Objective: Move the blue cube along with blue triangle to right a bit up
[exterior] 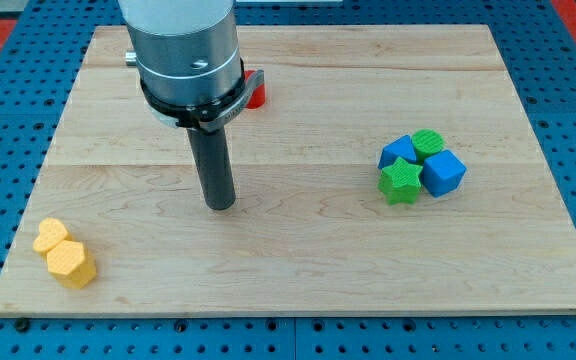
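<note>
Nearest the view's bottom, two yellow blocks (65,254) touch, down-left of my tip (220,205). A red block (256,92) above the tip is mostly hidden by the arm, shape unclear. The tip, a plain rod with nothing to open or close, touches no block. Well to its right, slightly up, on the smooth wooden board (298,260): the blue cube (443,173) and blue triangle (398,152) cluster with a green star (401,182) and green cylinder (428,142).

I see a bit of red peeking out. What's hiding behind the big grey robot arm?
A red block sits behind the grey arm, near the view's top of the board. Only its right edge shows; the arm covers the rest, so its shape cannot be told.
</note>
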